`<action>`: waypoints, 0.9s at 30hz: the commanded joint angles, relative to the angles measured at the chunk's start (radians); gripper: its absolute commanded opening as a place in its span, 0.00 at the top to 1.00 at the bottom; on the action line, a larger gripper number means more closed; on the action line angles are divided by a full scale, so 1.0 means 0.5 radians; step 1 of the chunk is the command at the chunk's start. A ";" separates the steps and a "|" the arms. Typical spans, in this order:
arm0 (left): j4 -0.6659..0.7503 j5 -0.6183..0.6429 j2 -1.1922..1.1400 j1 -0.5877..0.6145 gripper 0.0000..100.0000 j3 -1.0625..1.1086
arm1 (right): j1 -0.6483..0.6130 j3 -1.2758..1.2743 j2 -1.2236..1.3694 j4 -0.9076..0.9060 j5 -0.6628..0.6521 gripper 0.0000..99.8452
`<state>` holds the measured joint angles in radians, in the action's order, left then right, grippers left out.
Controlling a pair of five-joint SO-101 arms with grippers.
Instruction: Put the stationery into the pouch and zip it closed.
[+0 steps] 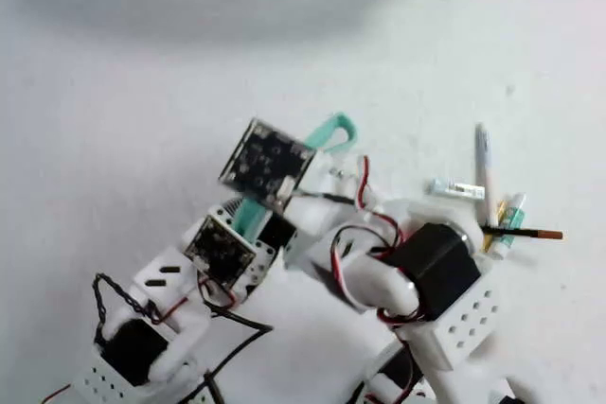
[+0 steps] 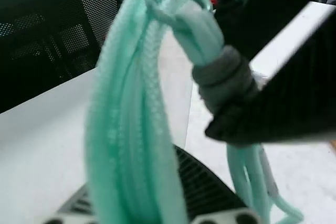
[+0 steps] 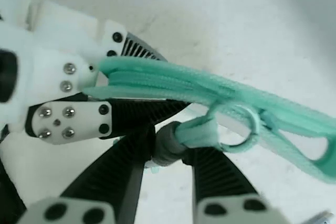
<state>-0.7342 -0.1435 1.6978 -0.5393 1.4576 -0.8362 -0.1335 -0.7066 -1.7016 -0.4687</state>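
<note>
Hanging over the middle of the table, the pouch was held up by both arms. It was green. The left gripper was closed tight on one end of the pouch, with the cloth pinched in its jaws. The right gripper was closed too. Its two black fingers squeezed the grey pull of the zip. A small green ring joined the pull to the pouch. At the other end of the pouch was a loop. It stuck out past the arms toward the back edge of the table. I could not tell if the zip was open or closed.

The stationery lay out on the table toward the right edge, well apart from the pouch. It was a little heap. It had a long white pen, a short white tube and a green and white stick. A thin dark pencil with an orange end lay across them.
</note>
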 commanded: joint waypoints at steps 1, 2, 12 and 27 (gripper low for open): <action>-0.003 0.018 -0.029 0.048 0.98 -0.098 | -0.293 -0.117 0.002 -0.038 -0.025 0.98; -0.006 0.018 -0.029 0.048 0.98 -0.098 | -0.348 -0.129 -0.011 -0.038 -0.025 0.98; -0.006 0.015 -0.029 0.048 0.98 -0.098 | -0.391 -0.135 -0.434 -0.038 -0.018 0.93; 0.000 0.015 -0.029 0.048 0.98 -0.095 | 0.735 0.172 -0.695 0.207 -0.328 0.87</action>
<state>-0.7388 -0.1465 1.6886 -0.5224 1.4592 -0.5677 -0.1366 -1.1162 -1.6724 -0.6452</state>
